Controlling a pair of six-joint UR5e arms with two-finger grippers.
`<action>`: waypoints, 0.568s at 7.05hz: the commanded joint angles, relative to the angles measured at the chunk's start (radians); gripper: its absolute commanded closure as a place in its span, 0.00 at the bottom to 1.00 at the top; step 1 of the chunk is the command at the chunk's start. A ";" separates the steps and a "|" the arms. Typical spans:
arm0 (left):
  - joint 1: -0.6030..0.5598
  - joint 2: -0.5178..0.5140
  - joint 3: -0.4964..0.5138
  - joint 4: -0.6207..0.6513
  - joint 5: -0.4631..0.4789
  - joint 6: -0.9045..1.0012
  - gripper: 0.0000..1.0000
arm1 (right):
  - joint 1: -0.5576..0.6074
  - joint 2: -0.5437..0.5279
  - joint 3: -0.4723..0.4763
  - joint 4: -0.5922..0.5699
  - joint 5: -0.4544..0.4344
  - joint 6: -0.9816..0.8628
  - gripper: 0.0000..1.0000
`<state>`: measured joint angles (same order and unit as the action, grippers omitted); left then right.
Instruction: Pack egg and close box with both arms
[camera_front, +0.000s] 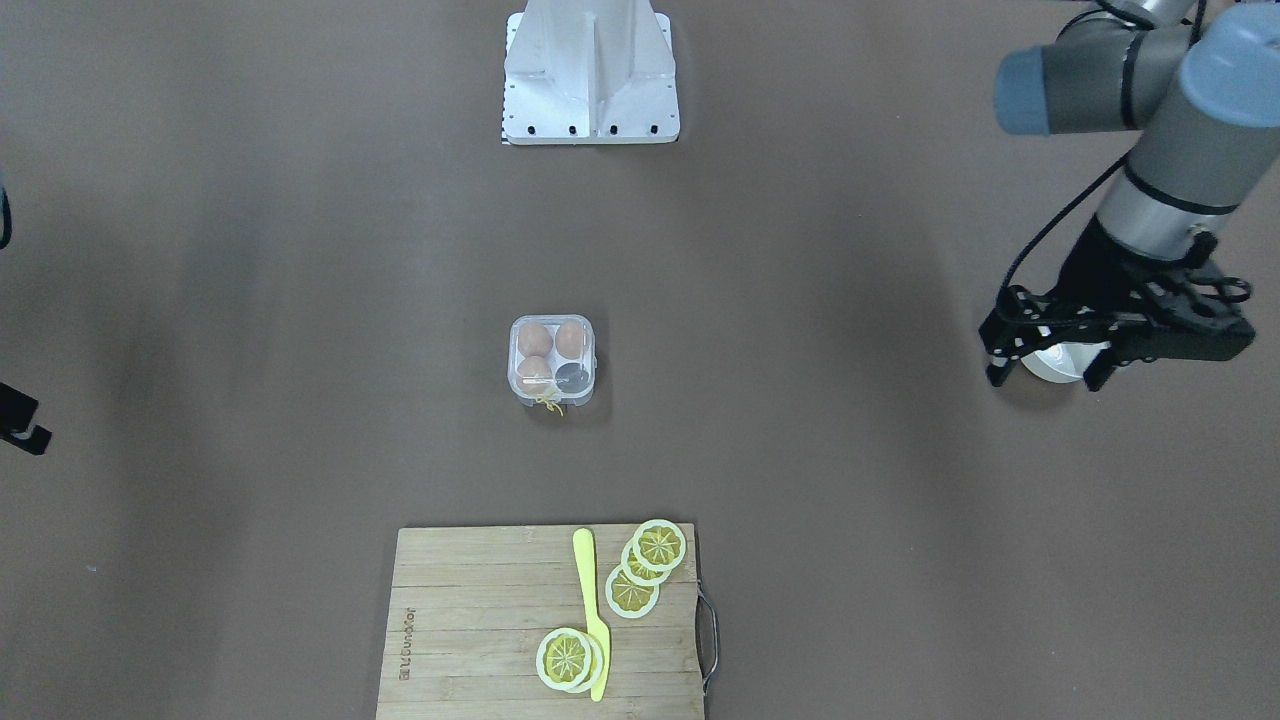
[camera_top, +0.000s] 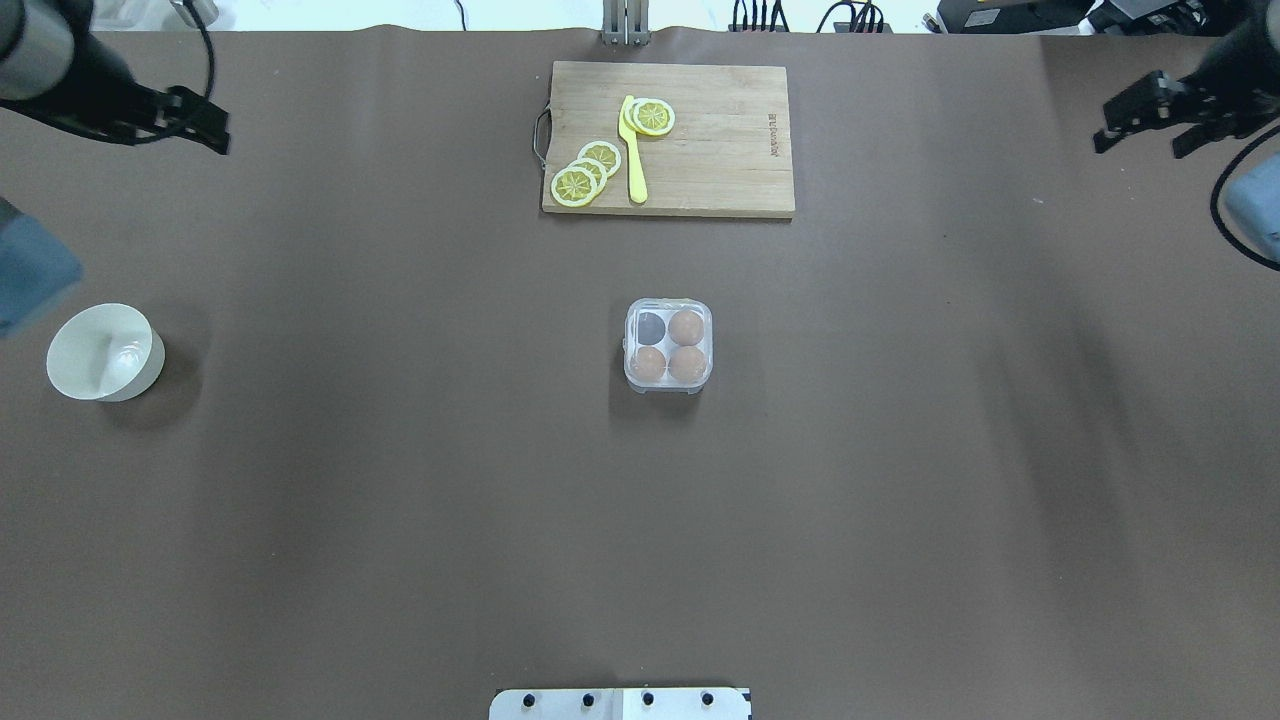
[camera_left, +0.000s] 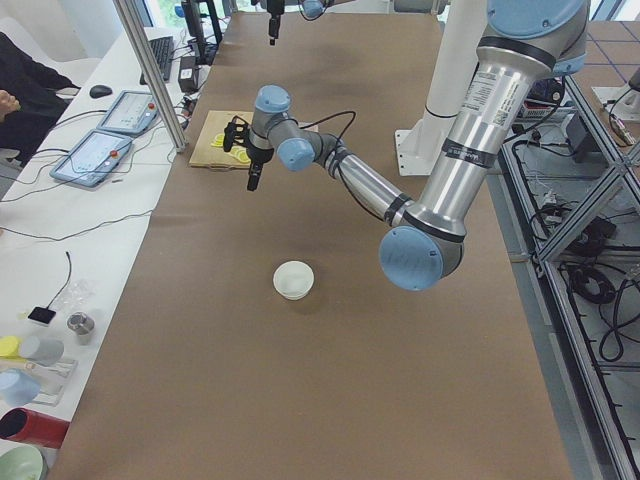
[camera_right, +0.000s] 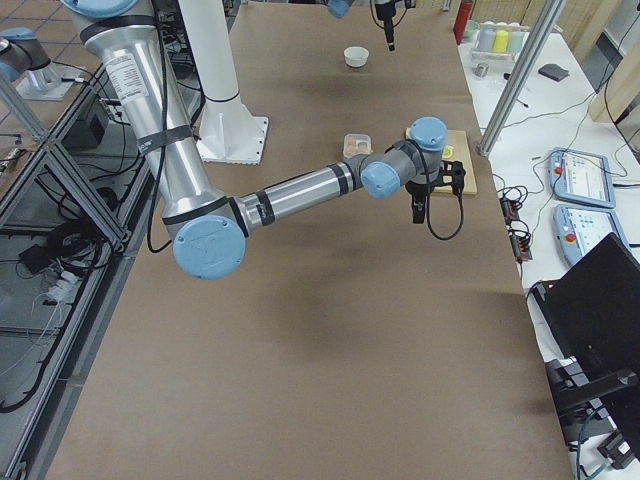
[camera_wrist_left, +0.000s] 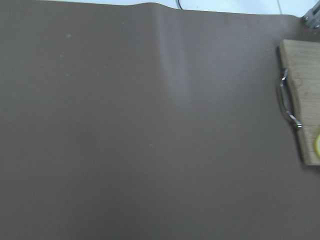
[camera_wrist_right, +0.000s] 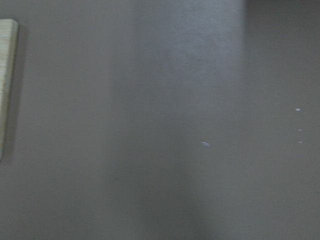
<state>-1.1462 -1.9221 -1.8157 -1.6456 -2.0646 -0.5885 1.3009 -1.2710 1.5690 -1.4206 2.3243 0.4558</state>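
Note:
The box is a small clear egg case in the middle of the table, and it also shows in the front view. Three identical brown eggs lie in its cells, and I cannot tell them apart. One cell is empty. The lid looks down over the tray, with yellow string at its edge. My left gripper is open and empty at the far left, high above the table. My right gripper is open and empty at the far right. Both are far from the box.
A cream bowl stands at the left and looks empty. A wooden cutting board at the far side holds lemon slices and a yellow knife. The robot's white base is at the near edge.

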 joint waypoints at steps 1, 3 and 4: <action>-0.261 0.090 0.037 0.164 -0.085 0.424 0.02 | 0.087 -0.080 -0.013 -0.147 -0.072 -0.355 0.00; -0.384 0.135 0.155 0.148 -0.246 0.460 0.02 | 0.202 -0.123 -0.075 -0.169 -0.027 -0.431 0.00; -0.385 0.203 0.162 0.107 -0.250 0.460 0.02 | 0.254 -0.178 -0.070 -0.161 0.043 -0.457 0.00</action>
<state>-1.4989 -1.7817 -1.6869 -1.5074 -2.2758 -0.1438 1.4858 -1.3927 1.5077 -1.5819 2.3040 0.0371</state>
